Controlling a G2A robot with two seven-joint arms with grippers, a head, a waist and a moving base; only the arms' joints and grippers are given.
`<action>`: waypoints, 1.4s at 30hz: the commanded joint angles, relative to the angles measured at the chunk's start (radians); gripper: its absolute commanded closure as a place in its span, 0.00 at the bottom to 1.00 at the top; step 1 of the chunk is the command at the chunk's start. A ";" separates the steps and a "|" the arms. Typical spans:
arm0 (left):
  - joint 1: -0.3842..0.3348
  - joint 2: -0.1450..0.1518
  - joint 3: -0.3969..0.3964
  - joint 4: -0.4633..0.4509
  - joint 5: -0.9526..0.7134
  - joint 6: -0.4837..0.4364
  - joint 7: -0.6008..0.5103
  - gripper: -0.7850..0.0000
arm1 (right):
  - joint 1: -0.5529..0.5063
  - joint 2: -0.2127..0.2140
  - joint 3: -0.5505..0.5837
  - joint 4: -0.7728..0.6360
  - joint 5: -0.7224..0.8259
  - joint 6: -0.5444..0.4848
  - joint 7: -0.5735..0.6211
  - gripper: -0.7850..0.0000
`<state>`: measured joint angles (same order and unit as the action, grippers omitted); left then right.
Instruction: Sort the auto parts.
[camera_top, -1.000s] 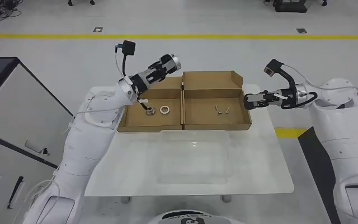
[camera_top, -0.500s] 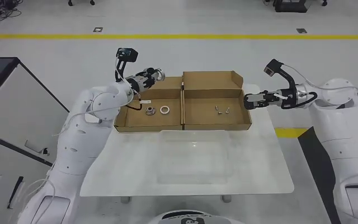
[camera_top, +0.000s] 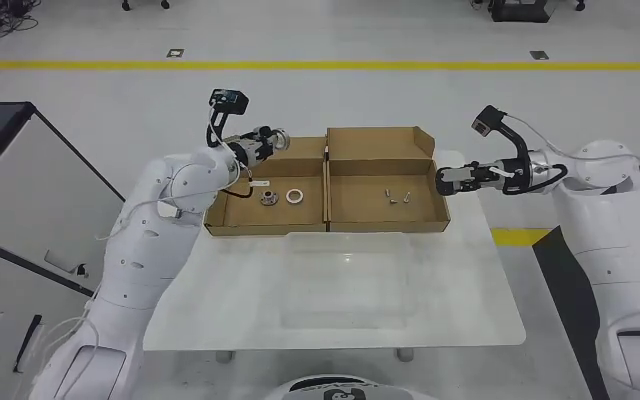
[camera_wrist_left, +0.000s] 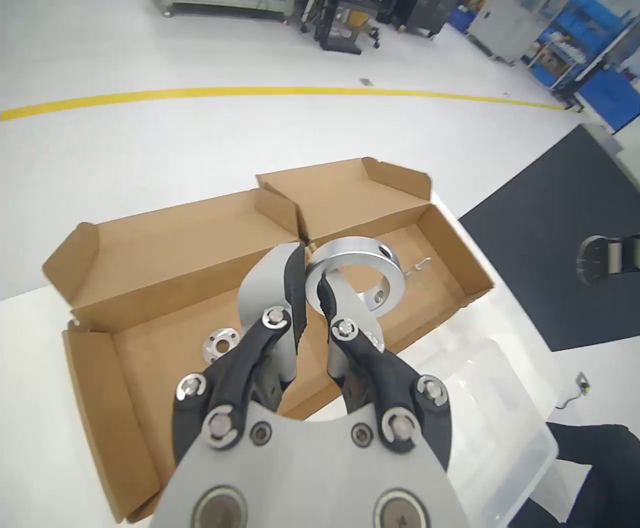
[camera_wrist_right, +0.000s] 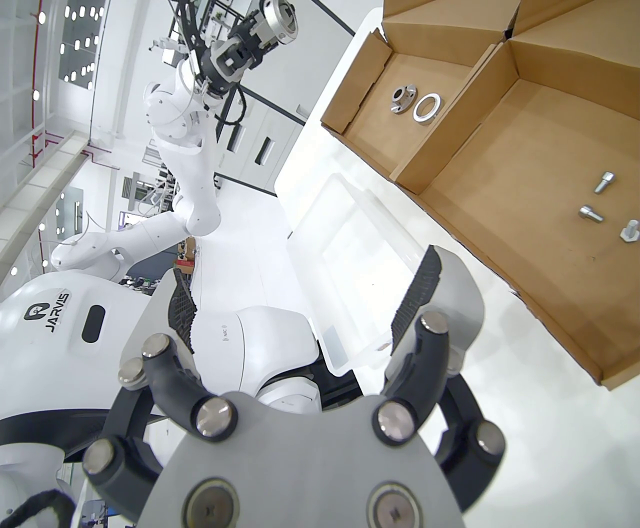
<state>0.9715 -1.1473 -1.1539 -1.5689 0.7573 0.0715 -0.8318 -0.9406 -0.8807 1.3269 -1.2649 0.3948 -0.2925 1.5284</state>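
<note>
Silver metal collar (camera_wrist_left: 350, 249) is pinched between the fingers of the left gripper (camera_wrist_left: 310, 272), at 12 o'clock of the left cardboard box (camera_top: 265, 229). In this box lie a flange (camera_top: 268, 197) and a flat ring (camera_top: 295, 196). The right gripper (camera_top: 441, 181), fingers spread wide, hangs at 3 o'clock of the right box (camera_top: 390, 227), which holds small bolts (camera_top: 390, 195).

You have two open cardboard boxes side by side at the far edge of the table (camera_top: 470, 300). The left box (camera_top: 248, 214) holds a flanged hub (camera_top: 268, 197) and a flat ring (camera_top: 295, 196), just beside each other. The right box (camera_top: 375, 214) holds three small bolts (camera_top: 398, 196). Your left gripper (camera_top: 273, 139) hangs over the left box's far edge with a silver part (camera_top: 282, 134) at its tip. Your right gripper (camera_top: 443, 181) sits just outside the right box's right wall. A clear bin (camera_top: 345, 290) rests on the table's near half.
</note>
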 joint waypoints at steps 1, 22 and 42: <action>-0.043 -0.008 0.051 0.051 0.076 0.070 -0.060 1.00 | 0.000 0.000 0.000 0.000 0.000 0.000 0.000 0.00; -0.404 -0.159 0.354 0.780 0.055 0.236 -0.338 1.00 | 0.000 0.000 0.000 0.000 0.000 0.000 0.000 0.00; -0.497 -0.247 0.410 1.098 0.015 0.203 -0.293 1.00 | 0.000 0.000 0.000 0.000 0.000 0.000 0.000 0.00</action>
<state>0.4769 -1.3911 -0.7455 -0.4816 0.7713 0.2759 -1.1289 -0.9406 -0.8807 1.3269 -1.2649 0.3948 -0.2925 1.5284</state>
